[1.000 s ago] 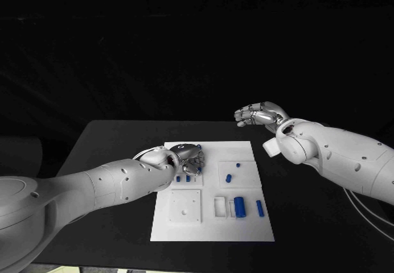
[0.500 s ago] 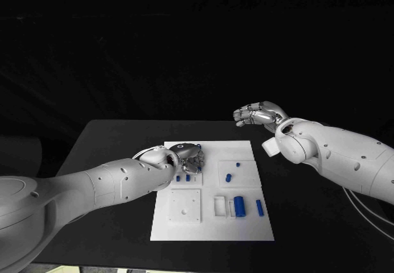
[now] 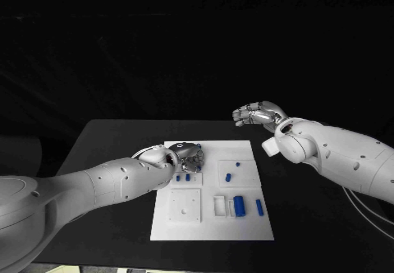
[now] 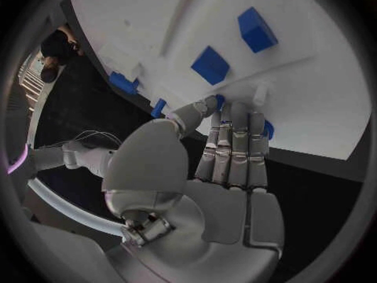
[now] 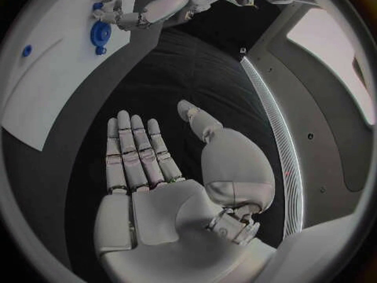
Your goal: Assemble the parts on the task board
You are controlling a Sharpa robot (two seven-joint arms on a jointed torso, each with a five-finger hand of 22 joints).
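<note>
Your left hand sits low over the far-left part of the board. In the left wrist view its fingers lie straight and close together, tips down at the board's surface next to a small blue part. The thumb reaches in toward the same spot. You cannot tell whether it actually pinches that part or only touches it.

Your right hand hangs in the air past the table's far edge, right of the board and well apart from it. In the right wrist view that hand holds nothing. Its fingers are straight and side by side, with the thumb spread off to the side.

Parts on the board:
- Two short blue pegs stand just near of your left hand, left side.
- Two more small blue pieces sit in the raised square right of centre.
- A big blue cylinder lies near-right, beside a white slot.
- A thinner blue bar lies just right of the cylinder.
- A white square plate sits near-left.

In the left wrist view, two blue blocks lie on the board beyond the fingertips.
</note>
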